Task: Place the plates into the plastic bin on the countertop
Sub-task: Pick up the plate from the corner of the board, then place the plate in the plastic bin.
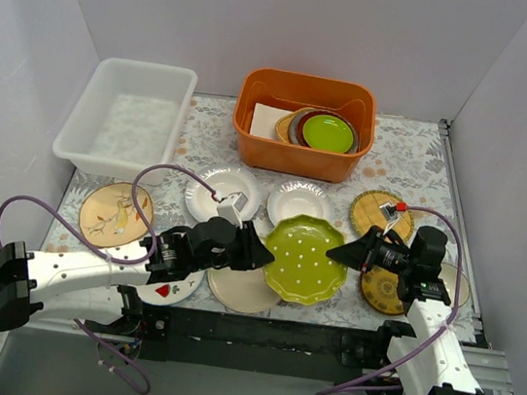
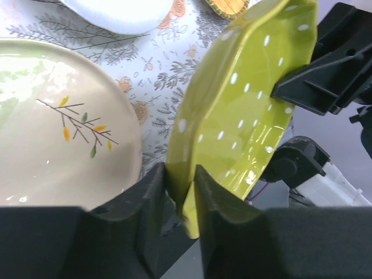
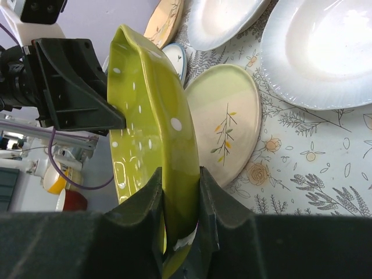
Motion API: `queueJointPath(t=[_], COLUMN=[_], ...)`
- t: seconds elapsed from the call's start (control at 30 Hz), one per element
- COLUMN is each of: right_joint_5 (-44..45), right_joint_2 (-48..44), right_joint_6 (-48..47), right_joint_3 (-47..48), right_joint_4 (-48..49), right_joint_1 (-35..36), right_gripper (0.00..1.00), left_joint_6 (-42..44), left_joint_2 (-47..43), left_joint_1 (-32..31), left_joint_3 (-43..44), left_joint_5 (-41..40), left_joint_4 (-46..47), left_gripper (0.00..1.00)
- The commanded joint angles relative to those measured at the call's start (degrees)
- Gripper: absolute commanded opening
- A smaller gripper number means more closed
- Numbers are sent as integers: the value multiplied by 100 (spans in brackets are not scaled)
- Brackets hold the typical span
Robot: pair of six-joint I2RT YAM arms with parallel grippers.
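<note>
Pressure from the right gripper holds the green dotted plate. The left gripper's fingers are parted around one edge and the right gripper pinches the opposite edge, so the plate spans the gap between them.

In the left wrist view, the left gripper has both fingers slightly open around the scalloped rim. The green dotted plate stretches away from it to the right gripper at the far edge. The right wrist view shows the other side: the right gripper squeezes the rim of the green dotted plate, with the left gripper across from it.

A cream plate with a twig motif lies on the countertop beneath the left gripper, partly under the held plate. I cannot tell whether the 2 plates touch.

Just beyond the grippers lie 2 white plates. A yellow woven plate sits beyond the right gripper, and a dark brown-gold plate lies just outside it, under the right arm. A peach plate lies well behind the left gripper, beside that arm.

The plastic bin stands far beyond the left gripper and out to its left, holding no plates. An orange tub directly beyond both grippers holds a lime-green plate on a stack.
</note>
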Motion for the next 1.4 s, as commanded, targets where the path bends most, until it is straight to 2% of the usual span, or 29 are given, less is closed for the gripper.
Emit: queueJointPath(t=[0.0,0.1,0.17,0.3,0.53,0.6,0.73,0.83,0.93,1.0,1.03,1.1,1.2,1.23,1.33,1.37], right_joint_5=[-384,-463,-594,-691,-762,-744,-744,-709,-674,-656,-656,-630,-586,-586,-551,-542], right_joint_2=[-130,-191,-244,-411,-420,-420,-420,-411,-376,-359,-350,-358,-341,-323,-306,-306], right_joint_6=[54,195,397,871,1030,1048,1057,995,829,802,793,784,767,775,758,723], right_joint_3=[21,-31,-84,-286,-304,-304,-313,-304,-234,-216,-208,-216,-225,-225,-216,-216], right_joint_4=[430,658,869,1615,1810,1837,1820,1749,1539,1486,1486,1459,1450,1450,1433,1407], right_joint_1=[95,87,87,96,139,148,157,148,157,148,157,157,148,148,148,148], right_gripper=[1,1,1,1,1,1,1,1,1,1,1,1,1,1,1,1], left_joint_6=[-112,-112,-112,-156,-77,-68,-94,-94,-59,-33,-33,-59,-155,-199,-235,-243], left_joint_2=[-328,-311,-249,-100,287,392,323,182,24,-47,-82,-117,-108,-100,-108,-108], left_joint_1=[-30,-30,-30,-30,-30,-30,-30,-30,-30,-30,-30,-30,-30,-30,-39,-39], left_joint_3=[101,22,-4,-30,-4,-4,-92,-136,-101,-109,-118,-145,-241,-267,-347,-364], left_joint_5=[82,152,179,196,380,416,416,320,249,275,284,363,512,530,592,601], left_joint_4=[1192,1324,1447,1684,1807,1816,1852,1738,1484,1421,1334,1263,1324,1342,1430,1430], left_gripper=[33,47,50,50,50,47,33,31,37,45,52,54,49,42,30,21])
